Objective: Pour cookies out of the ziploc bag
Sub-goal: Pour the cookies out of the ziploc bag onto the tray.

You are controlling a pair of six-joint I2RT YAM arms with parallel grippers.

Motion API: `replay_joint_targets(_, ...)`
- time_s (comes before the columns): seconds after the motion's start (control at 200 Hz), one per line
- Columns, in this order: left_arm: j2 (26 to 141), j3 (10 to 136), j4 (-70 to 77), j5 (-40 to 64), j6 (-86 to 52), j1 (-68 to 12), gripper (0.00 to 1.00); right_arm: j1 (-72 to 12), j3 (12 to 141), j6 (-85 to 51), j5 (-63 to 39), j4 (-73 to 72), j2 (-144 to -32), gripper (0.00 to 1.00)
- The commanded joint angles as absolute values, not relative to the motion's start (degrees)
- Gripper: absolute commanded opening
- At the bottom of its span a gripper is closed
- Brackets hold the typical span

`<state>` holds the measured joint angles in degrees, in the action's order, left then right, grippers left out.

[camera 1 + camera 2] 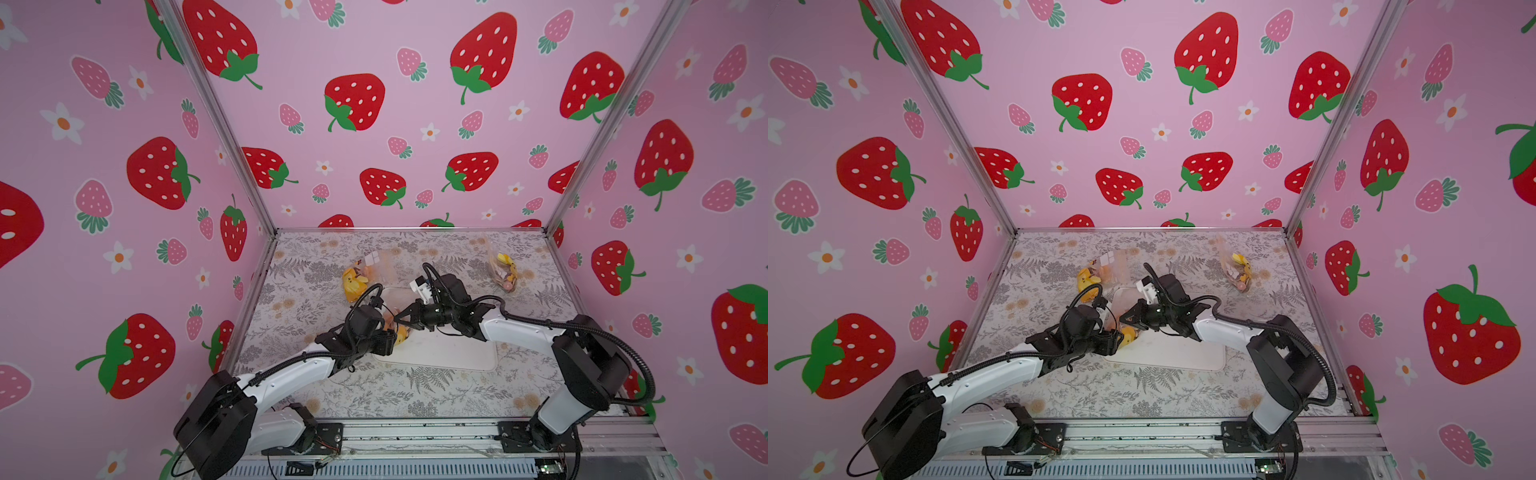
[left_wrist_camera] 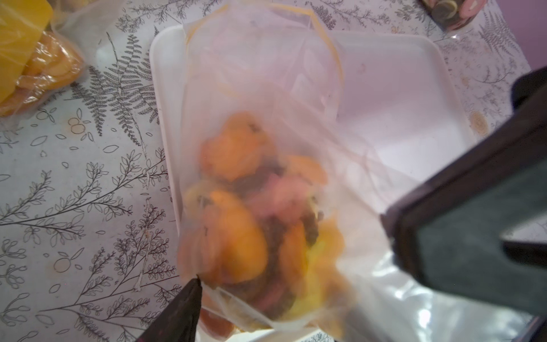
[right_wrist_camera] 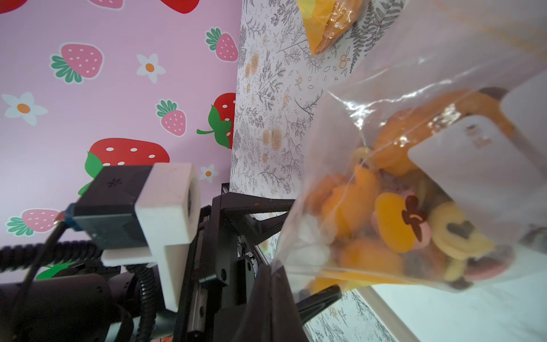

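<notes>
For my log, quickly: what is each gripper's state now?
Left gripper: jaws apart around the ziploc bag; grip cannot be told.
Right gripper: shut on the ziploc bag.

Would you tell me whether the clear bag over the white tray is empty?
No: orange, pink and dark brown cookies sit bunched inside the ziploc bag.

Left wrist view: the bag (image 2: 266, 97) and the cookies (image 2: 236, 237) between the left gripper (image 2: 290, 247) fingers (image 2: 473, 225) are blurred; no markings can be read. Both fingers run off the picture's edge, and pad contact with the bag cannot be confirmed. In both top views the bag is largely hidden between the two sets of fingers, under the left wrist. The right gripper (image 1: 400, 320) fingertips are too small to resolve there.
</notes>
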<state>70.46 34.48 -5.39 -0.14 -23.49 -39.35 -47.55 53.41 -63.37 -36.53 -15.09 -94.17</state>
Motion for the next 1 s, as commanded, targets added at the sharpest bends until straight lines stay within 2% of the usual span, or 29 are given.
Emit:
replay_joint_targets(0.0,71.6,37.1,-3.9,0.5,-22.6,-39.6,0.64,-47.3,52.4,-65.8,-37.1,-18.0,-92.3,0.00)
replay_joint_targets(0.22,71.7,37.4,-3.6,0.4,-22.3,-39.8,0.48,-47.3,51.3,-66.6,-36.7,-18.9,-90.7,0.00)
replay_joint_targets(0.395,72.2,38.0,-4.0,0.3,-22.0,-39.8,0.27,-47.3,50.8,-66.9,-36.8,-19.1,-90.3,0.00)
replay_joint_targets(0.625,71.1,38.3,-5.3,-0.2,-21.8,-39.7,0.07,-47.3,50.9,-67.0,-36.6,-19.0,-89.9,0.00)
replay_joint_targets(0.65,71.0,38.5,-5.5,-0.3,-21.6,-39.7,0.00,-47.3,50.9,-67.0,-36.6,-19.0,-89.9,0.00)
replay_joint_targets(0.996,67.4,41.2,-10.7,-2.3,-20.0,-39.8,0.00,-47.3,50.7,-67.1,-36.0,-18.3,-88.0,0.00)
